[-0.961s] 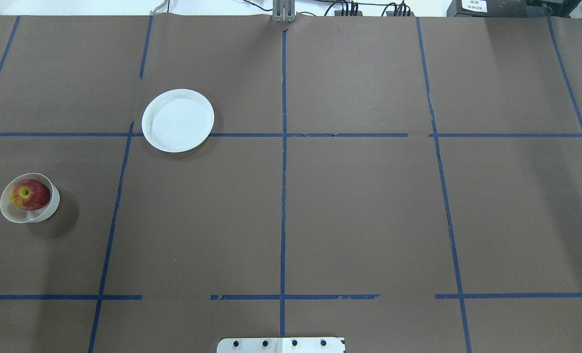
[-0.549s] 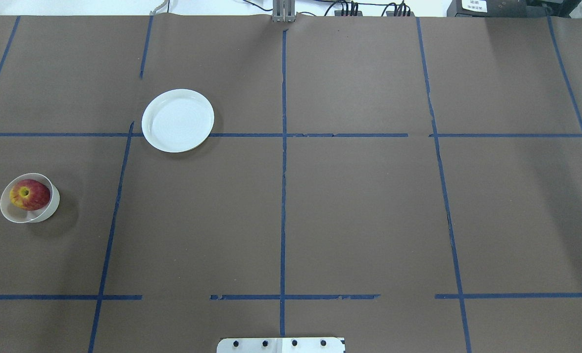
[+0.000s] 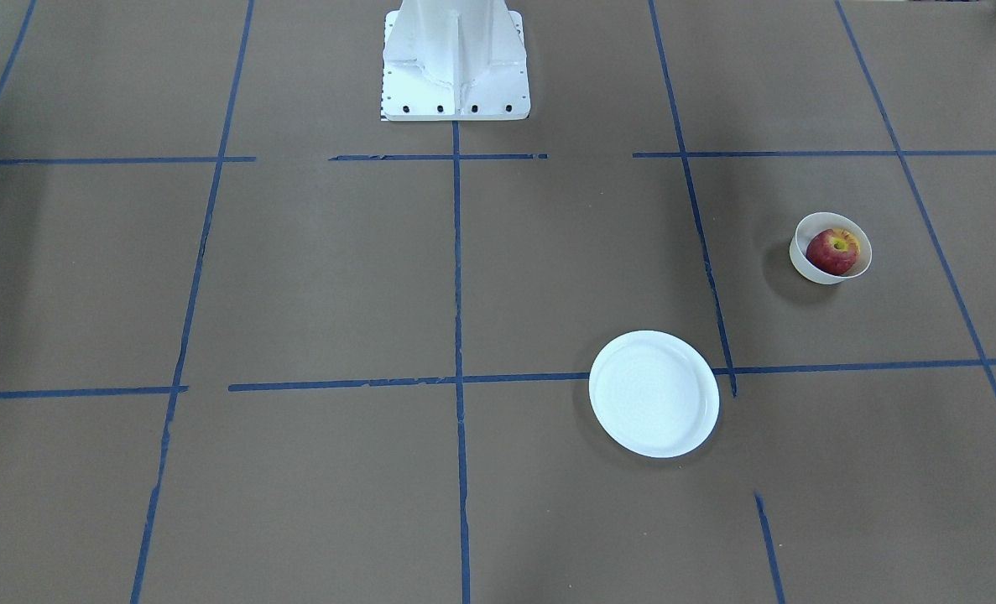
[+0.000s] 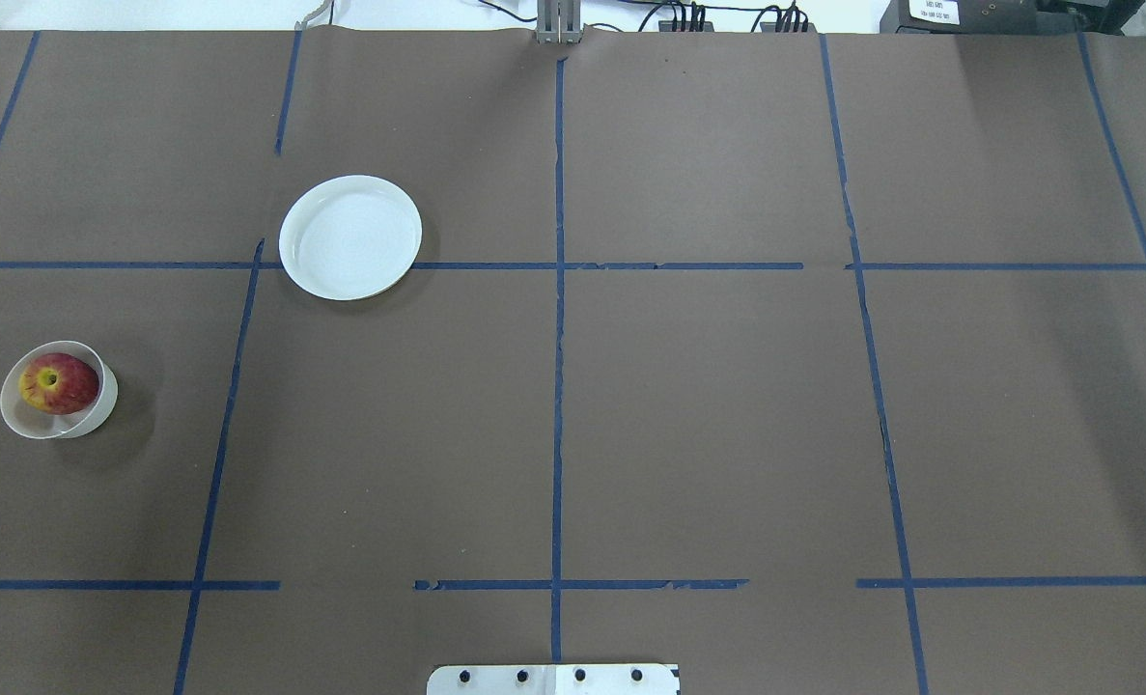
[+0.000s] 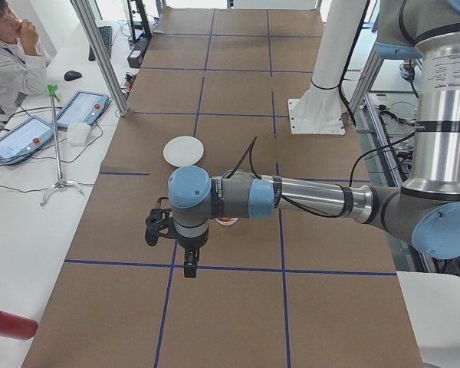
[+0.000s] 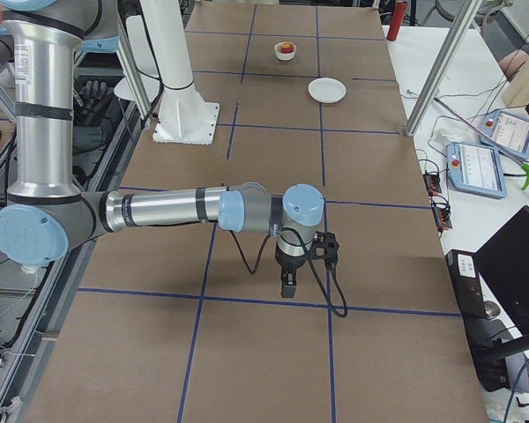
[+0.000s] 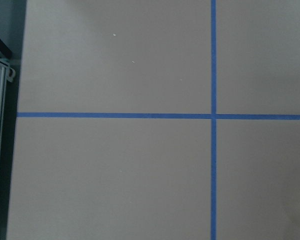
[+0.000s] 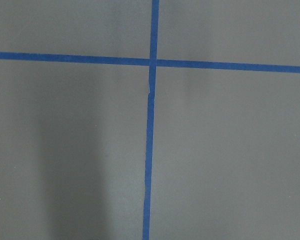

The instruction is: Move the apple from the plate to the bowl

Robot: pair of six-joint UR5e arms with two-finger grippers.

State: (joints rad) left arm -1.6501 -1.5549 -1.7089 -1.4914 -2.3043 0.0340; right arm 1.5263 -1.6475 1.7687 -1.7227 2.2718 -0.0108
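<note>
Red apple point(image 4: 58, 383) is down inside the bowl point(image 4: 22, 423), yellow stem patch showing upward; the plate point(image 4: 350, 237) lies bare. From the plate, the bowl is off toward the robot and out to its left, well apart. By my reading the transfer is done and no reach is called for.

Left hand point(image 5: 190, 268) hangs fingers-down above the bench point(image 4: 708, 405) on the bowl's side of the plate, holding nothing, with the bowl mostly hidden behind its wrist in the left side view; it's clearly the nearer one should the apple need a nudge. Right hand point(image 6: 287, 289) hangs far across the bench from the plate, also carrying nothing. Fingers apart or together? Can't tell for either.
</note>
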